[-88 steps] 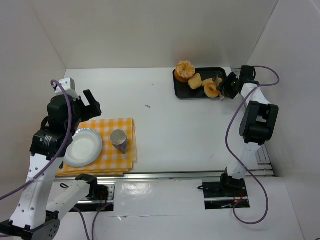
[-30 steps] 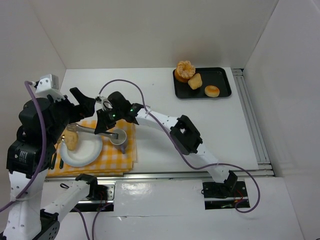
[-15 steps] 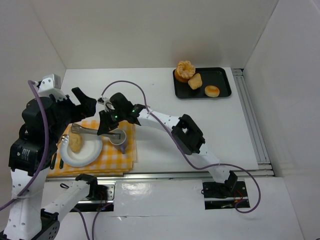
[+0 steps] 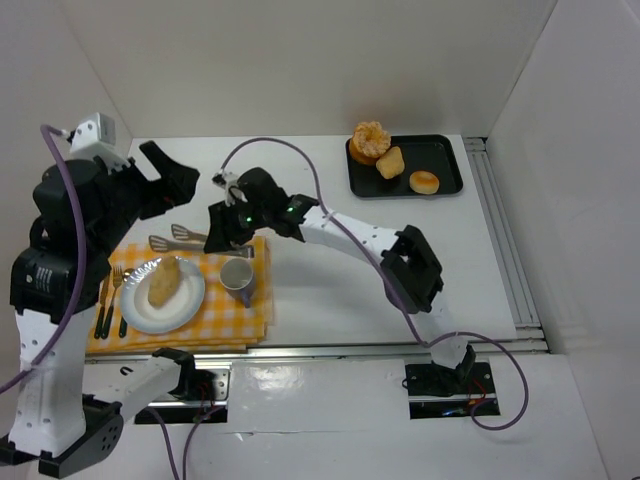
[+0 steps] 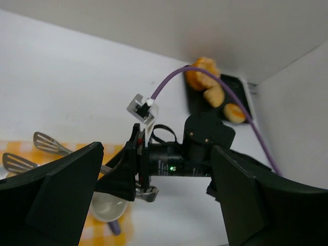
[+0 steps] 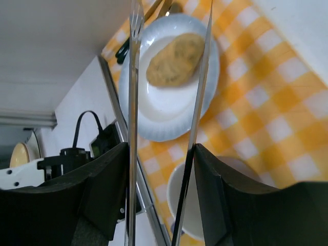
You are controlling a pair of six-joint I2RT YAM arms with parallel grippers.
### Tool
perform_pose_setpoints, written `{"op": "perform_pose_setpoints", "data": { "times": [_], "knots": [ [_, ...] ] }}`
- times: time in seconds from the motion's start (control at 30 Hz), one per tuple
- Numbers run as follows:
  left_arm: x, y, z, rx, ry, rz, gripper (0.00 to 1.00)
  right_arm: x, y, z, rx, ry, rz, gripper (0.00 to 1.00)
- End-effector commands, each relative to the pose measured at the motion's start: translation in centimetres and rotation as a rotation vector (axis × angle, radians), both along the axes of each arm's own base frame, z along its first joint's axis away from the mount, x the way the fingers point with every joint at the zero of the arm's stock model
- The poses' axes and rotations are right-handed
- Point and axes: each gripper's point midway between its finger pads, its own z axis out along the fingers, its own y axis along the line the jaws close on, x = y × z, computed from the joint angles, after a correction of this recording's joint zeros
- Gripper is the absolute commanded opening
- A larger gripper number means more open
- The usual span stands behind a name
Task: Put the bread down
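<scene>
Top external view: bread (image 4: 163,282) lies flat in the middle of the white plate (image 4: 190,300), and the plate sits on the yellow checked cloth (image 4: 250,312). Right gripper (image 4: 225,233) reaches across to the left side of the table and is clamped on metal tongs (image 4: 183,238). The tong tips are spread, empty, and sit just beyond the far edge of the cloth, clear of the plate. Cup (image 4: 236,273) stands on the cloth just right of the plate, below the right gripper. Cutlery (image 4: 108,300) lies on the cloth left of the plate. Left gripper (image 4: 170,172) is held up over the far left of the table with its jaws wide and nothing between them. Black tray (image 4: 447,155) at the far right holds four pastries (image 4: 391,161).

Right wrist view: the two tong arms (image 6: 134,102) frame the bread (image 6: 176,59) on the plate (image 6: 164,115), not touching it.

Left wrist view: wide jaws, with the right gripper (image 5: 134,179) and tongs (image 5: 48,143) seen between them.

Versus half a second ago: the tongs were over the plate and the bread was near its left edge. Now the tongs are off the plate, the bread is centred, and the left arm is pulled back so the cutlery shows. About three seconds ago the plate was bare and the right gripper was at the tray.
</scene>
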Motion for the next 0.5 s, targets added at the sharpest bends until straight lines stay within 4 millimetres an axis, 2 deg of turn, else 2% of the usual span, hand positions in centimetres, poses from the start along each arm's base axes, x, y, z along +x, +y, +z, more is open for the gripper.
{"op": "perform_pose_setpoints", "data": {
  "times": [0.0, 0.03, 0.1, 0.13, 0.17, 0.2, 0.23, 0.33, 0.37, 0.4, 0.43, 0.47],
  "knots": [
    [0.6, -3.3, 6.0, -0.117, -0.125, -0.149, 0.99, 3.8, -3.7, 6.4, 0.084, -0.107, -0.140, 0.60],
    [0.2, -4.2, 7.4, -0.142, -0.153, -0.199, 0.99, 4.6, -5.0, 8.0, 0.109, -0.124, -0.185, 0.60],
    [0.4, -5.0, 7.8, -0.150, -0.166, -0.243, 0.99, 5.2, -6.3, 7.8, 0.100, -0.122, -0.226, 0.60],
    [0.6, -5.2, 7.6, -0.153, -0.175, -0.254, 0.99, 6.0, -7.1, 8.8, 0.117, -0.141, -0.254, 0.61],
    [0.8, -5.5, 7.4, -0.154, -0.173, -0.268, 0.99, 5.9, -7.2, 8.4, 0.112, -0.125, -0.259, 0.61],
    [0.7, -5.7, 7.0, -0.156, -0.171, -0.278, 0.99, 7.1, -8.1, 8.9, 0.116, -0.135, -0.292, 0.61],
    [0.7, -5.7, 7.0, -0.156, -0.171, -0.278, 0.99, 7.0, -8.3, 9.5, 0.127, -0.133, -0.296, 0.61],
    [0.8, -5.8, 6.7, -0.148, -0.163, -0.290, 0.99, 8.9, -10.8, 9.3, 0.111, -0.128, -0.375, 0.61],
    [1.3, -5.7, 5.7, -0.133, -0.141, -0.282, 0.99, 10.4, -12.7, 10.4, 0.120, -0.144, -0.443, 0.61],
    [1.6, -5.5, 5.2, -0.130, -0.129, -0.267, 0.99, 10.9, -13.9, 9.6, 0.102, -0.133, -0.465, 0.61],
    [1.4, -5.3, 5.3, -0.120, -0.146, -0.259, 0.99, 11.8, -15.2, 9.7, 0.100, -0.138, -0.499, 0.61],
    [1.7, -5.0, 4.9, -0.116, -0.137, -0.239, 0.99, 13.6, -18.2, 10.4, 0.098, -0.144, -0.582, 0.61]
  ]
}}
